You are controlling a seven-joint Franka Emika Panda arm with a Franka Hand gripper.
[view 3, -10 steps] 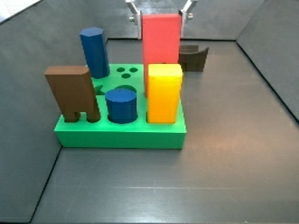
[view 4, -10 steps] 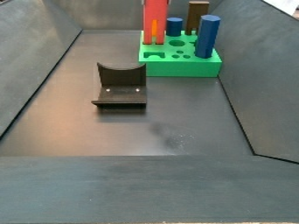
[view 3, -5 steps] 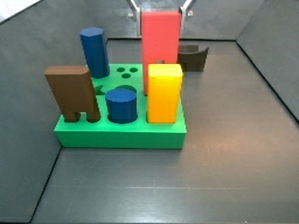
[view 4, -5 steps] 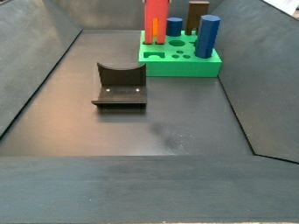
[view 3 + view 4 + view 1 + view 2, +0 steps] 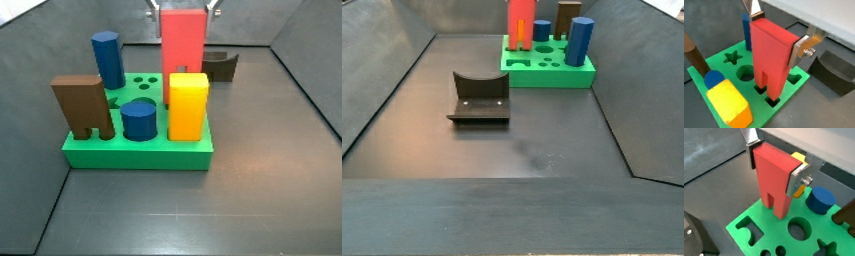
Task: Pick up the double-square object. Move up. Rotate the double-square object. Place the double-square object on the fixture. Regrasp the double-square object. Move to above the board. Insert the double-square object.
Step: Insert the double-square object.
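My gripper point(image 5: 777, 32) is shut on the top of the double-square object point(image 5: 771, 60), a tall red block held upright with two square legs at its lower end. The silver fingers point(image 5: 798, 178) press on its two sides. In both wrist views the legs hang over the bright green board point(image 5: 721, 66), at two small square holes near its edge; I cannot tell how far they have entered. In a side view the red block point(image 5: 183, 45) stands behind the yellow block over the board's middle row. The dark fixture point(image 5: 478, 95) sits empty on the floor, apart from the board point(image 5: 549, 78).
On the board stand a yellow-orange block point(image 5: 187, 105), a tall blue cylinder point(image 5: 107, 60), a short blue cylinder point(image 5: 139, 120) and a brown arch-legged block point(image 5: 83, 105). Grey sloped walls enclose the dark floor point(image 5: 529, 150).
The red block and gripper have shifted very slightly upward in the side view picture. Everything else is unchanged.
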